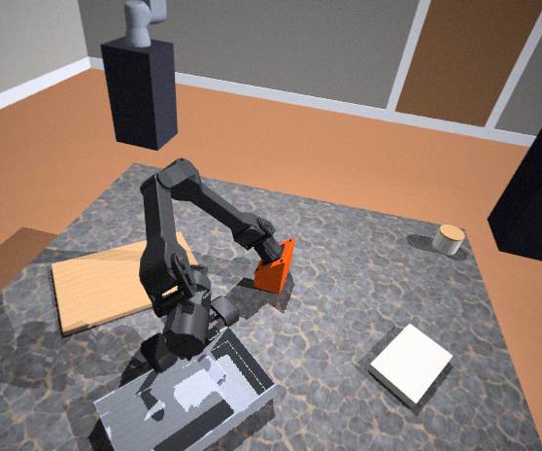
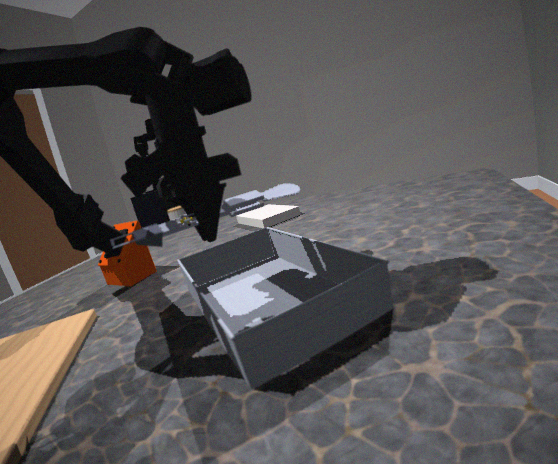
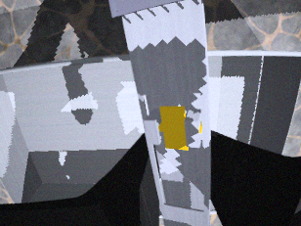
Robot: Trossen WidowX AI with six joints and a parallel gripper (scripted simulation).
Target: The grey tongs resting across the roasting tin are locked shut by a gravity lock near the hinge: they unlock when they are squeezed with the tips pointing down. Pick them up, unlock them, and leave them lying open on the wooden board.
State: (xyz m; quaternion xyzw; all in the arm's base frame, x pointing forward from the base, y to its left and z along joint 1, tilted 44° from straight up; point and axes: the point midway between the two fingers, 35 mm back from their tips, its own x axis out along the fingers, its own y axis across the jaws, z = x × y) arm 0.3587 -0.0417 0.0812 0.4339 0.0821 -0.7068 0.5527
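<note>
A: Presently, we see the fingers closed most of the way on the grey tongs, gripped near the hinge end, where the wrist view shows a small yellow lock piece. The tongs hang roughly level in the air above the roasting tin, clear of its rim.

B: Where do we judge the risk to lie?

A: In the tilt. The tongs unlock only with the tips pointing down, and here they lie close to horizontal. If we squeeze at this attitude, we would expect the lock to stay engaged, and the tongs would reach the wooden board shut.

B: And the grasp itself?

A: We hold a long tool near one end, so most of its length sticks out past the fingers. Rotating the wrist could let it pivot or slip between the pads. The arm also stands between tin and board in the top view.
</note>
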